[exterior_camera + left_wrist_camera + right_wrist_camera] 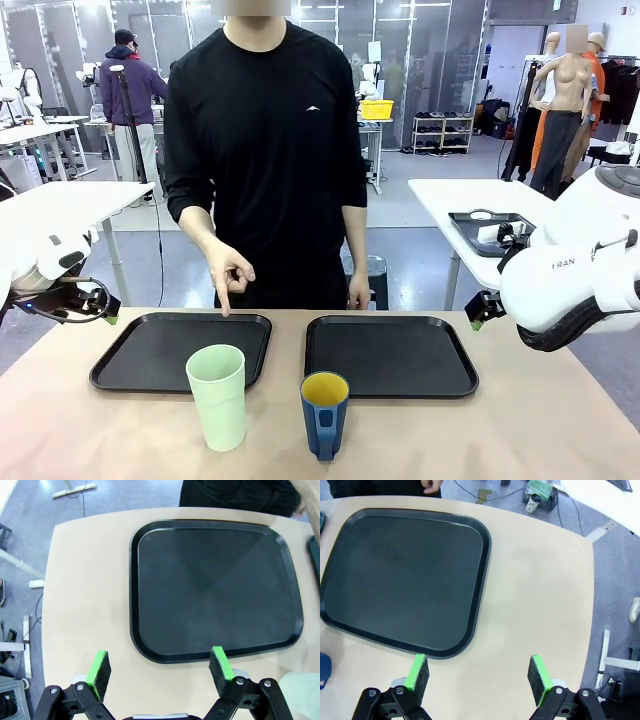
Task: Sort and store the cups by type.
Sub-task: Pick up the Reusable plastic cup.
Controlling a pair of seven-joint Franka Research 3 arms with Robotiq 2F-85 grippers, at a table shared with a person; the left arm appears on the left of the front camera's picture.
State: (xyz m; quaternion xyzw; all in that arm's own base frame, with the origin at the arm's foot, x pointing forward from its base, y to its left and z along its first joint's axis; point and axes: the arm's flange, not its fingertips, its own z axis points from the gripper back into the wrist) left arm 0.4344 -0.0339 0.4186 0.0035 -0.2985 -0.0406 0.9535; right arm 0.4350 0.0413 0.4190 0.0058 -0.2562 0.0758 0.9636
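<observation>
No cup had been sorted yet: the mint tumbler point(217, 395) stood upright on the table point(80, 430), just off the near right corner of the left tray point(150, 350), and the blue mug point(324, 410) stood beside it, off the near left corner of the right tray point(400, 355), handle towards the robot. Both trays lay bare. The person's hand point(230, 275) pointed one finger down at the far edge of the left tray; whether the fingertip touched the rim could not be told from the front view. The left gripper point(160, 661) hung above the table's left edge with its jaws wide apart and nothing between them, looking down on the left tray. The right gripper point(478, 664) hung over the right side of the table, equally spread and empty. The step in hand seemed to be the choice of a first cup and its tray, probably as the pointing directed. The next move would call for one arm to reach in towards the near edge, lower its open jaws around a cup, and close without knocking the neighbour.
</observation>
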